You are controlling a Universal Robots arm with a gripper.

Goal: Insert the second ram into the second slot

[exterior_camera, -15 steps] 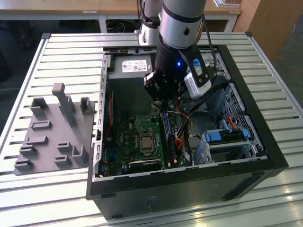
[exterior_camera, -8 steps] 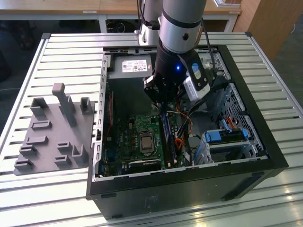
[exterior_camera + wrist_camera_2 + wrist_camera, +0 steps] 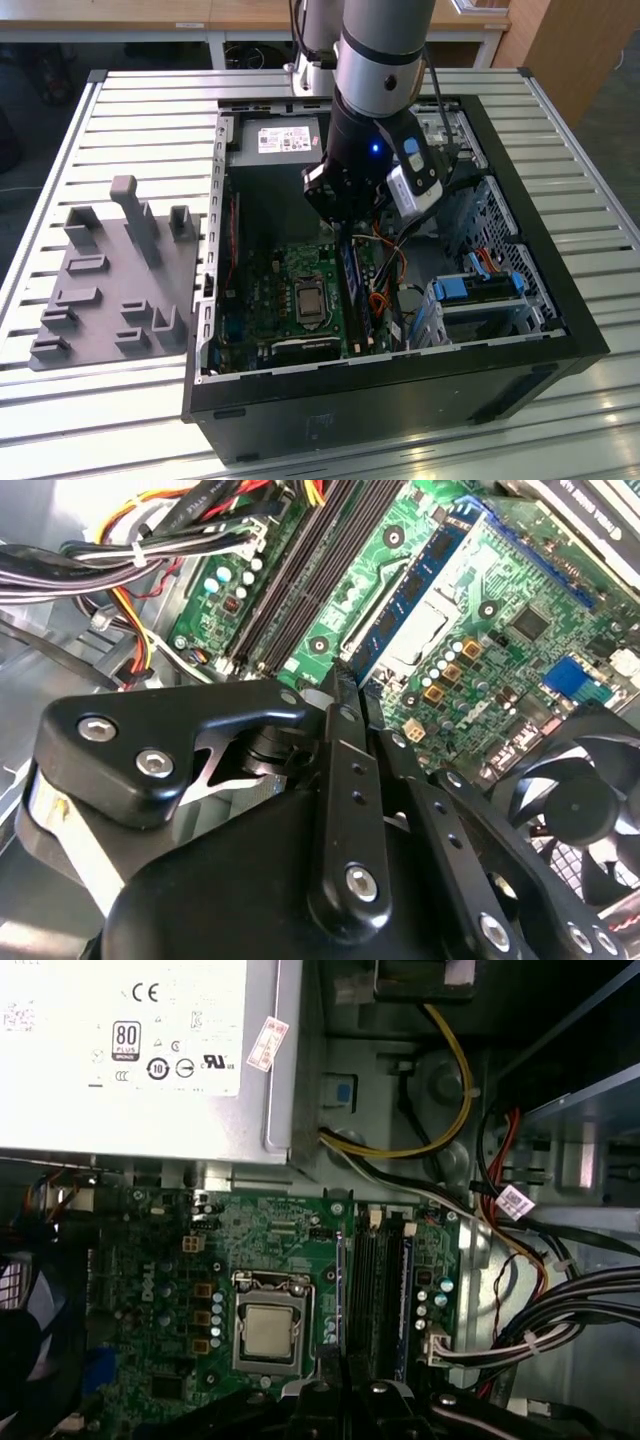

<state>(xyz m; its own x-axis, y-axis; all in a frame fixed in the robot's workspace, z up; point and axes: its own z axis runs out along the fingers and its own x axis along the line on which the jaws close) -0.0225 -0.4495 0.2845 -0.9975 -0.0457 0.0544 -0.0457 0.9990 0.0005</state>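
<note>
Several cables (image 3: 150,550) bunch beside slots (image 3: 300,580) below the end effector (image 3: 352,685).

The arm (image 3: 385,45) stood pretty much vertical, wrist straight down, with the gripper (image 3: 343,226) pointing at the floor. In the second wrist view its fingers (image 3: 338,710) were pinched together, basically no gap.

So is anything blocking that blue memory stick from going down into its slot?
Nothing visible. The pincer holds the second ram over the motherboard, beside the empty black slots; the bundled cables lie off to one side.
</note>
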